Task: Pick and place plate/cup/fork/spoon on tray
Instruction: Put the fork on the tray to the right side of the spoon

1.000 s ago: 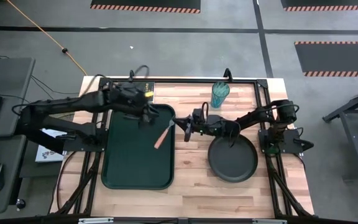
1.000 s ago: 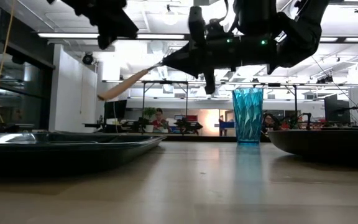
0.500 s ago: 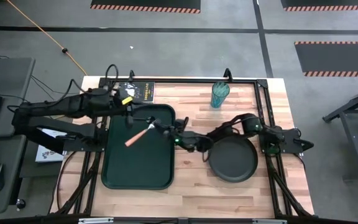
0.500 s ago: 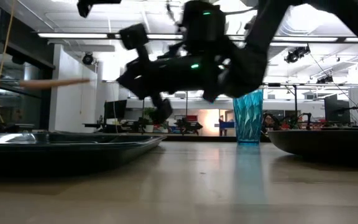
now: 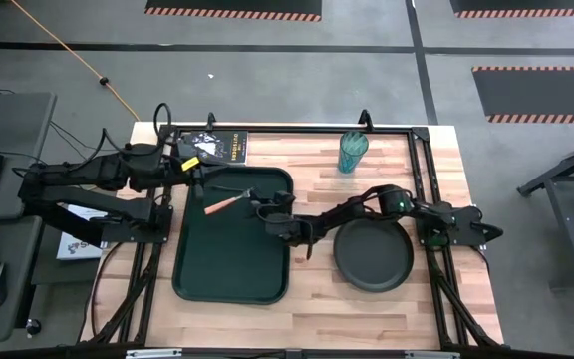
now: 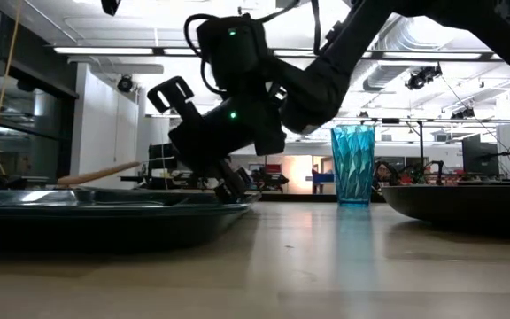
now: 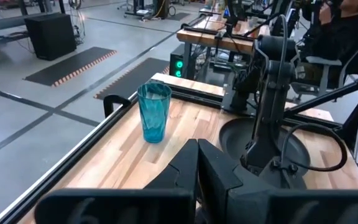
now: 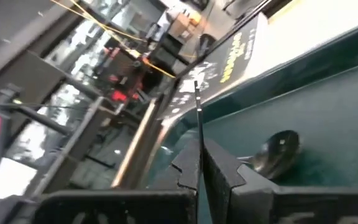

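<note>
The green tray [image 5: 229,261] lies on the table's left half. My right gripper [image 5: 264,209] reaches over its far part, low, shut on the fork [image 5: 221,205], whose tan handle [image 6: 104,171] points toward the table's left. The spoon's bowl [image 8: 278,149] lies on the tray floor beside my right fingers. My left gripper [image 5: 195,178] is shut and empty at the tray's far left corner. The black plate [image 5: 373,254] rests on the table to the right of the tray. The teal cup [image 5: 353,152] stands upright at the back. My right gripper pinches the fork's metal head end [image 5: 250,203] between its two fingers. The fingers come from the table's right, slanting down, along the fork. The handle slopes down toward the tray floor at its free end [image 6: 65,181]. I cannot tell whether that end touches the tray.
A black printed card [image 5: 229,146] lies behind the tray at the table's far edge. Black frame rails [image 5: 417,150] run round the table top. Bare wood shows between tray and cup and along the near edge.
My right gripper has gone toward the table's left and down over the tray with the fork, whose handle has dropped from high in the air to just above the tray floor. My left gripper has drawn back toward the left edge. The tray has slid a little toward the right.
</note>
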Controlling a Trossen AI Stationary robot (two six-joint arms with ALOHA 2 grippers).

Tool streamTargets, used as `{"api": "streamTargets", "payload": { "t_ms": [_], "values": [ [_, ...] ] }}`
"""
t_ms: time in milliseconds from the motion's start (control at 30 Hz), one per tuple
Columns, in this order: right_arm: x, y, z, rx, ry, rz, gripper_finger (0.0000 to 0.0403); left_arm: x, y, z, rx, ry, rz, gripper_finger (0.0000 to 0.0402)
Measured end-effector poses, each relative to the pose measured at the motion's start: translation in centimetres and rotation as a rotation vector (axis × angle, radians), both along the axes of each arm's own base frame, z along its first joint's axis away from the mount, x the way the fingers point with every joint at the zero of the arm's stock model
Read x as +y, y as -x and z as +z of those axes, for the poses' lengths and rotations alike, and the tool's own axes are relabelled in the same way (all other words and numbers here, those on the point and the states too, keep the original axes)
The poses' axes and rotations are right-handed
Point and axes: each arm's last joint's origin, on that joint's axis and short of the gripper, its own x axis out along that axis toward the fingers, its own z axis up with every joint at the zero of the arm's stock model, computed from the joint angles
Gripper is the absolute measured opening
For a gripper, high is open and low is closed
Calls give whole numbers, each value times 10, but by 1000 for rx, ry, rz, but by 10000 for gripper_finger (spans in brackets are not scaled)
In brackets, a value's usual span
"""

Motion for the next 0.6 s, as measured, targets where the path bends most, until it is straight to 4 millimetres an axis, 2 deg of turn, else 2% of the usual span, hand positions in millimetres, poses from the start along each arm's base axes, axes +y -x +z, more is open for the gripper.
{"api": "streamTargets", "payload": {
  "t_ms": [200,400,600],
  "values": [
    [-1,-4,-2,125,15,-15,0,0,0,0,0,0,0,0],
    [-6,-5,-3,145,-3,-29,0,0,0,0,-1,0,0,0],
    [-14,-6,-4,162,-26,28,0,0,0,0,0,0,0,0]
  ]
}}
